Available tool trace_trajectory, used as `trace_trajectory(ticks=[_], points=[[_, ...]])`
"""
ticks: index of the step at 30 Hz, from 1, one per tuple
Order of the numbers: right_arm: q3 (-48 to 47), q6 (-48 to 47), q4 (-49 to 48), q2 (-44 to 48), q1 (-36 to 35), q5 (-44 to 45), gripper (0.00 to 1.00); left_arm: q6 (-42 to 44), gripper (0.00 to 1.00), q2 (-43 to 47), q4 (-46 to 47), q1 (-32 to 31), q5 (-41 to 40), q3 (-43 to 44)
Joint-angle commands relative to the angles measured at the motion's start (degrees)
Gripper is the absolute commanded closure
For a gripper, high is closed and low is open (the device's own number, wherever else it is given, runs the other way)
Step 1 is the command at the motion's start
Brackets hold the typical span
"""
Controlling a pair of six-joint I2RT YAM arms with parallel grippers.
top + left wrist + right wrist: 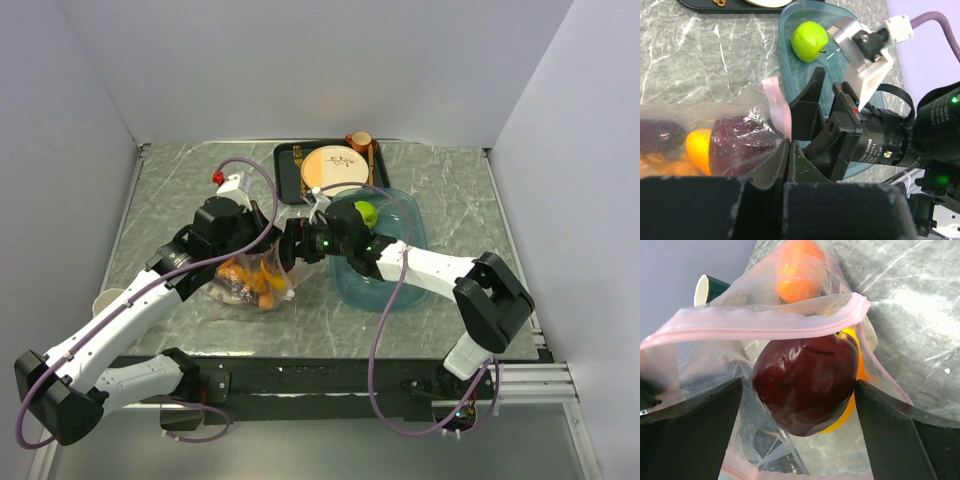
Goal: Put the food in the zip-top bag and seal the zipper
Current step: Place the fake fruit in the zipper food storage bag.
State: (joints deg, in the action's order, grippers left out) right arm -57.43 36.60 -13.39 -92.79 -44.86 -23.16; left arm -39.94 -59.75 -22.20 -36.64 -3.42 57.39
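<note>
The zip-top bag [250,282] lies at mid-table with orange pieces in it. My left gripper [268,250] is shut on the bag's mouth edge [788,145], on the pink zipper [777,102]. My right gripper [292,245] is open at the bag's mouth [797,383]. Its fingers [700,430] stand on either side of the red apple [807,382], which sits in the mouth under the zipper [765,322]. An orange [795,285] lies deeper in. The left wrist view shows the red apple [740,145], the orange [700,147] and the eggplant [660,135] through the plastic. The green apple [365,212] lies in the teal tray [400,290].
A black tray [288,170] at the back holds the cream-and-orange plate [335,168], with a small brown cup [358,140] beside it. A paper cup [108,300] stands at the table's left edge. The teal tray [790,75] lies right of the bag.
</note>
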Motion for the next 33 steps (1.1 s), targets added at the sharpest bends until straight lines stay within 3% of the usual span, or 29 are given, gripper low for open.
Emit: trace_trajectory(ticks=[1, 7, 10, 13, 20, 26, 33], points=[[1.09, -0.39, -2.18, 4.63, -0.49, 3.28, 0.0, -0.31, 0.99, 1.74, 1.28, -0.27, -0.45, 0.97], [3.46, -2.76, 1.08, 10.87, -0.23, 9.0, 0.03, -0.31, 0.99, 1.65, 1.28, -0.27, -0.45, 0.89], [3.82, -3.38, 1.78, 12.02, -0.05, 9.36, 0.16, -0.31, 0.99, 1.48, 1.54, -0.27, -0.27, 0.8], [4.08, -2.94, 3.45, 12.46, 0.04, 10.58, 0.36, -0.31, 0.99, 1.3, 1.54, -0.27, -0.18, 0.97], [1.71, -3.03, 13.03, 10.27, 0.04, 16.21, 0.62, -0.31, 0.99, 1.83, 1.28, -0.27, -0.53, 0.71], [1.71, -3.38, 14.44, 8.78, -0.05, 15.17, 0.64, -0.49, 0.99, 1.83, 1.45, -0.27, -0.27, 0.36], [-5.75, -3.38, 15.67, 1.05, -1.37, 9.63, 0.62, -0.4, 0.99, 1.47, 1.28, -0.27, 0.08, 0.71]])
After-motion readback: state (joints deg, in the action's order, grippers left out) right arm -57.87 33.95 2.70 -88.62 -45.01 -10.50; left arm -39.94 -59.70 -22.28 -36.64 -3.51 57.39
